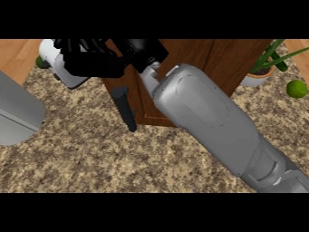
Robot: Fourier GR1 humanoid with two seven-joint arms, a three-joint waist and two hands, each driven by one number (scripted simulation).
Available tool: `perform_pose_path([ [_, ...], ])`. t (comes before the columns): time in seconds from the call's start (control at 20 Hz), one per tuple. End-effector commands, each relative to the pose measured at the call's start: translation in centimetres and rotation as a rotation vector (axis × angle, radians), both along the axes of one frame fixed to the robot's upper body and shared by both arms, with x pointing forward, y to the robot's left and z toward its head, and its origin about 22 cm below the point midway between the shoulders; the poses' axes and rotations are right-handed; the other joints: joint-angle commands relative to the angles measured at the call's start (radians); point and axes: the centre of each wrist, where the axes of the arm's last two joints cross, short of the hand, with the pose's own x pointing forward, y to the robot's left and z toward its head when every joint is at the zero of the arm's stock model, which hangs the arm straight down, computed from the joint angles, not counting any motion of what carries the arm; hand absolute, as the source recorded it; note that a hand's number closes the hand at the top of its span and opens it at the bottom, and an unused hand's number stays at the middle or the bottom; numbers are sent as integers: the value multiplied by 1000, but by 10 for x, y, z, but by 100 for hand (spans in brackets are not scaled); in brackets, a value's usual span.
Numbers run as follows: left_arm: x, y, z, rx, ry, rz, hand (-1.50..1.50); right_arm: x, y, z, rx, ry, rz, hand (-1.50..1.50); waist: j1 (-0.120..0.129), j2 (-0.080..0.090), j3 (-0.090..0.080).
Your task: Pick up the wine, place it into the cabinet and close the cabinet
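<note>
right hand (93,59) stretched over the cabinet (204,59), fingers curled, grip unclear.

the right forearm (217,127) crosses the speckled counter (103,158) up to the wooden cabinet (204,59), where the black right hand (93,61) is curled beside a white object (55,59); a lime (296,89) lies near a potted plant (267,68)

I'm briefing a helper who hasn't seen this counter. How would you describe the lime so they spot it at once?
Start at the wooden cabinet at the back of the speckled counter. To its right stands a potted plant in a white pot. The lime lies just right of that pot: a small, round, yellow-green fruit.
</note>
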Motion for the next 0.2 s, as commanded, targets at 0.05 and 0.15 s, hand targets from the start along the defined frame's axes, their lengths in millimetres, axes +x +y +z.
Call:
perform_pose_path([
  [0.05,1,0,-3,0,5,-2,-150,39,-36,-26,-41,27,-189,150,-5,46,3],
  [0.15,2,-5,1,-4,0,1,-150,44,-42,-19,-48,29,-193,150,-3,48,3],
])
